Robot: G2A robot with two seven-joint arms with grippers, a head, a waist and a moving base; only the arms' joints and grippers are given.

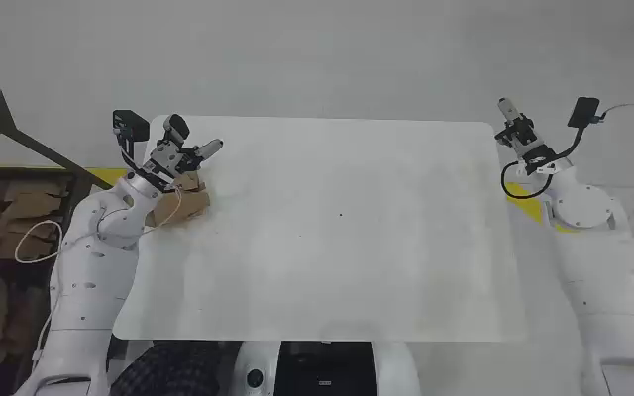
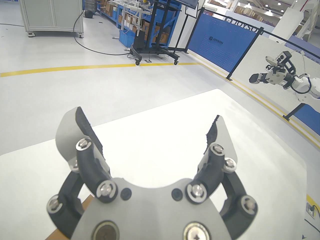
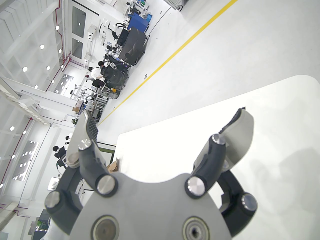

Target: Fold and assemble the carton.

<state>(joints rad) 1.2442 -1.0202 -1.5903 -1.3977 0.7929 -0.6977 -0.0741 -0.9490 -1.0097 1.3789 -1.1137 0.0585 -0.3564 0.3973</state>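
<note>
A small brown carton (image 1: 186,204) lies on the white table (image 1: 347,238) near its far left corner. My left gripper (image 1: 195,137) hangs just above and beyond it, open, with nothing between its fingers. In the left wrist view the left gripper (image 2: 148,123) spreads wide over bare tabletop, and a brown sliver of the carton (image 2: 86,202) peeks out beneath its base. My right gripper (image 1: 513,111) is off the table past the far right corner. Seen from the right wrist, the right gripper (image 3: 162,123) is open and holds nothing.
Brown cardboard pieces (image 1: 30,213) lie in a bin left of the table. The left wrist view catches the right gripper (image 2: 256,78) far off beyond the table's edge. A blue fence panel (image 2: 220,41) and yellow floor lines ring the workspace.
</note>
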